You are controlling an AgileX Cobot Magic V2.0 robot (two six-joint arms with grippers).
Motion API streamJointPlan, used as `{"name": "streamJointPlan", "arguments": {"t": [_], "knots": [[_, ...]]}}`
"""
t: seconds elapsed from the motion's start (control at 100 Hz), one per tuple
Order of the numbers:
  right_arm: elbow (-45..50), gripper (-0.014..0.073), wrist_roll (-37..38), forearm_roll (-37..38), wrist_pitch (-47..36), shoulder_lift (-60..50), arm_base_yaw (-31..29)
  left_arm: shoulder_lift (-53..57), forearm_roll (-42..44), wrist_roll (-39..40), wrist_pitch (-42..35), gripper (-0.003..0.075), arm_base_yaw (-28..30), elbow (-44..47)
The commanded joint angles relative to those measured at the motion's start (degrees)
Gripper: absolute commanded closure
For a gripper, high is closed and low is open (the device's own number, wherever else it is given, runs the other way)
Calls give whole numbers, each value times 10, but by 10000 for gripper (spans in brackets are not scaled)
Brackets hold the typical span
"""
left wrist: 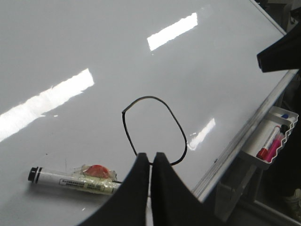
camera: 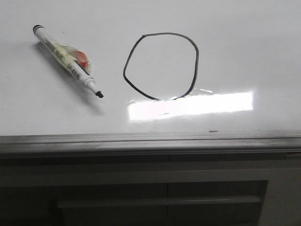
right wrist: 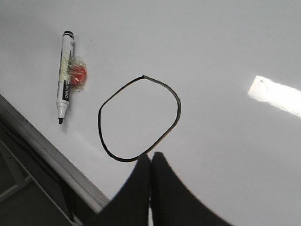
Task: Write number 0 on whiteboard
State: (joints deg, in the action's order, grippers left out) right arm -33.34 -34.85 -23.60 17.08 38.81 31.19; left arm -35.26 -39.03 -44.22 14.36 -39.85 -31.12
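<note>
Zero sits closed on the whiteboard; uncapped marker lies left of it. My left hand and right hand, both pressed together and empty, could smear the ink if lowered.

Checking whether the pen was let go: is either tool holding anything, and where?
Nothing is held. Both the left tool and right tool are shut and empty; the marker lies free on the whiteboard.

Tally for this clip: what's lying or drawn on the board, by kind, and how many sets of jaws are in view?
Markers lying on the whiteboard: 1, uncapped, taped marker
Drawn figures: 1, the number 0
Grippers in view: 2, left gripper and right gripper, jaws closed, holding nothing
Total: 4
</note>
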Motion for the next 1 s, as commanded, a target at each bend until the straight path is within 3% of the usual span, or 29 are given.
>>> {"name": "streamJointPlan", "arguments": {"t": [0.0,0.07,0.24,0.37,0.49,0.76,0.89,0.99], "knots": [[-14,663,-7,-8,-42,0,-4,13,21,1,-37,740,1,-1],[-14,663,-7,-8,-42,0,-4,45,74,7,-88,740,1,26],[-14,663,-7,-8,-42,0,-4,170,216,130,-262,740,22,152],[-14,663,-7,-8,-42,0,-4,265,271,220,-305,740,80,243],[-14,663,-7,-8,-42,0,-4,326,272,269,-263,740,151,298],[-14,663,-7,-8,-38,0,-4,370,274,292,-54,740,310,330],[-14,663,-7,-8,-38,0,-4,370,273,317,17,740,348,331],[-14,663,-7,-8,-38,0,-4,370,273,318,21,740,351,331]]}}
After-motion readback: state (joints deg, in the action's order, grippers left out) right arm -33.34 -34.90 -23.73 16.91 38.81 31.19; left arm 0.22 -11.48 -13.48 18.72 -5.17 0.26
